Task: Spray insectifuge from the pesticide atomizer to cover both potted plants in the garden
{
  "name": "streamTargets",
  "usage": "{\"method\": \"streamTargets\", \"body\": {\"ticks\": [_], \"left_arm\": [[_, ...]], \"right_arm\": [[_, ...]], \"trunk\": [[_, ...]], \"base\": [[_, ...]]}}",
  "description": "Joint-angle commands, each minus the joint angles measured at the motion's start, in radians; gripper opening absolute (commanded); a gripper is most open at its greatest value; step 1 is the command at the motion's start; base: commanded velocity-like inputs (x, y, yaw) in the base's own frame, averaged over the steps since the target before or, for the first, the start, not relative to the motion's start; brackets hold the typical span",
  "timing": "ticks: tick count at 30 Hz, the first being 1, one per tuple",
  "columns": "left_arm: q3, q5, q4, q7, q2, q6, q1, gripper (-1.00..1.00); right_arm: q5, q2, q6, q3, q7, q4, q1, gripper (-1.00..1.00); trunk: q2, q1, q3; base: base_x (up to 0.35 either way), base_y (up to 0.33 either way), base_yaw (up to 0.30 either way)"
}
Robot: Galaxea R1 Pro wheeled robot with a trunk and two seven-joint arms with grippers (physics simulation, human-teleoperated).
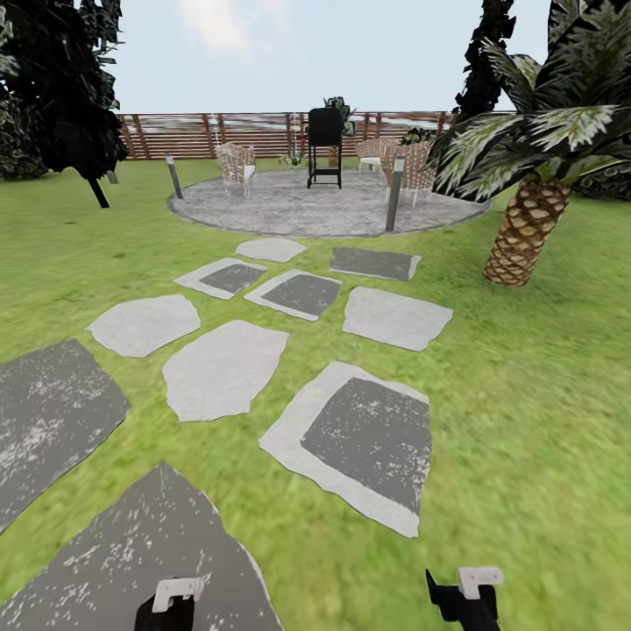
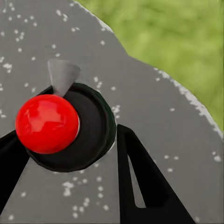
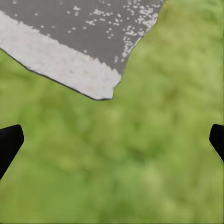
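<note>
The left gripper (image 2: 70, 154) is closed on the pesticide atomizer (image 2: 65, 126), seen end-on, its long axis pointing down at a grey stepping stone (image 2: 158, 116). The right gripper (image 3: 112, 144) hangs wide open and empty over the lawn (image 3: 154, 140). Ahead, 1 round patio (image 1: 324, 206) carries 3 woven chairs (image 1: 237, 166) before 1 slat fence (image 1: 254, 131).

My left gripper (image 1: 166, 606) and right gripper (image 1: 464, 596) are black with white top brackets; my fingers (image 2: 144, 186) are black wedge-shaped prongs.
</note>
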Motion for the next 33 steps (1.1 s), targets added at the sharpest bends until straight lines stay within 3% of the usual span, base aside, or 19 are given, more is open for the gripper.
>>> {"method": "streamTargets", "body": {"ticks": [1,16,33], "left_arm": [[-0.001,0.007,0.002,0.000,0.000,-0.004,-0.001,-1.00],[-0.001,0.009,0.006,0.000,0.000,-0.006,0.000,-1.00],[-0.001,0.008,0.006,0.000,0.001,-0.006,0.000,-1.00]], "right_arm": [[0.000,0.000,-0.003,0.000,0.001,0.001,-0.001,1.00],[0.002,0.001,-0.003,0.000,0.001,0.001,-0.001,1.00],[0.003,0.001,-0.003,0.000,0.004,0.001,-0.001,1.00]], "trunk": [[0.000,0.000,0.000],[0.000,0.000,0.019],[0.000,0.000,0.035]], "base": [[0.331,0.000,0.000],[0.335,0.010,0.000],[0.336,0.131,0.000]]}}
